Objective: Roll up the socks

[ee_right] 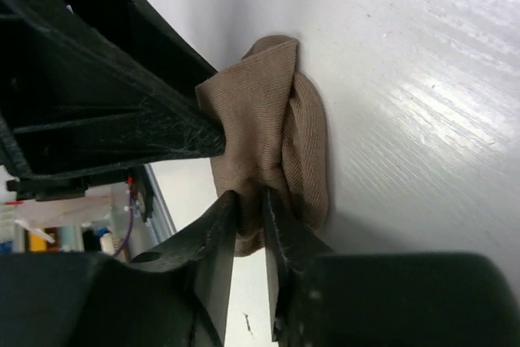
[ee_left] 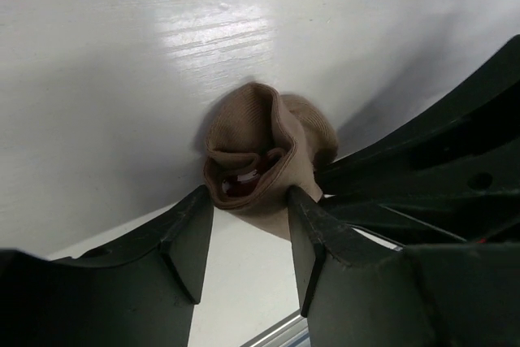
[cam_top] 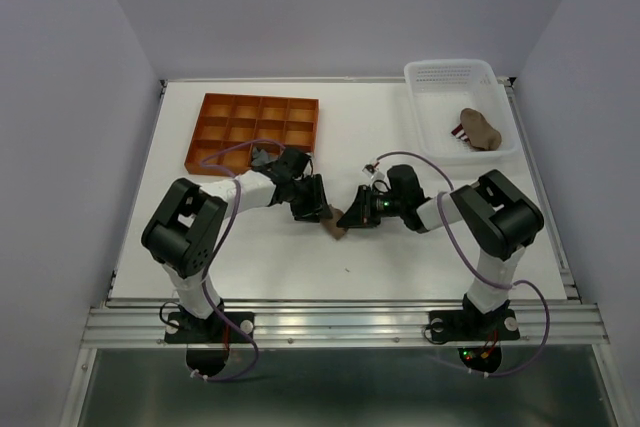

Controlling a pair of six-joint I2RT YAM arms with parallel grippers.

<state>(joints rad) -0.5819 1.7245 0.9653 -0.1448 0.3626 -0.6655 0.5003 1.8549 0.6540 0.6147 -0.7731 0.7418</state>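
From above, the tan sock [cam_top: 336, 223] lay near the middle of the surface [cam_top: 420, 257], the left jaws and right jaws meeting over it, likely so one could steady it while the other tucked. In the left wrist view, the left jaws stood about half open, tips at either side of the bundle below its gaping cuff. In the right wrist view, the right jaws were nearly closed, pinching a fold of fabric

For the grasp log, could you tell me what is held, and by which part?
The right gripper pinches the tan-brown sock by an edge fold. The left gripper flanks its open cuff; whether it grips is unclear.
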